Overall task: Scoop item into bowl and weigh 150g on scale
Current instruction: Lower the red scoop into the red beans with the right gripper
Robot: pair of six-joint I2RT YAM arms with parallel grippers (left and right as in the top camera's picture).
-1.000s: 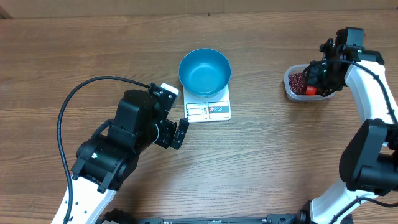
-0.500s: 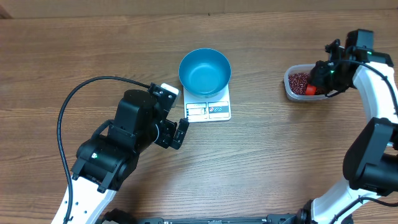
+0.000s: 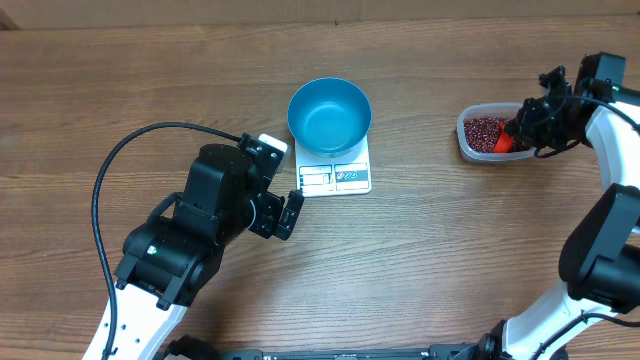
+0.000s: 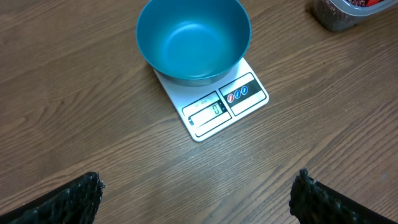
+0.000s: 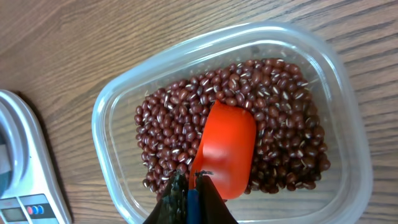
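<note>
The blue bowl (image 3: 329,115) stands empty on the white scale (image 3: 340,176) at mid-table; both also show in the left wrist view, the bowl (image 4: 193,40) on the scale (image 4: 225,104). My left gripper (image 3: 291,215) hovers just left of the scale's front, open and empty, its fingers (image 4: 69,202) wide apart. The item, dark red beans (image 5: 280,124), fills a clear container (image 3: 484,134) at the right. My right gripper (image 5: 193,185) is shut on the blue handle of an orange scoop (image 5: 227,149). The scoop's head lies on the beans, with no beans on its visible face.
A black cable (image 3: 130,150) loops over the table left of my left arm. The scale's edge (image 5: 18,168) shows left of the container (image 5: 112,162) in the right wrist view. The table is brown wood.
My right arm has shifted to the right, drawing the orange scoop toward the right side of the container. My left arm has not moved.
</note>
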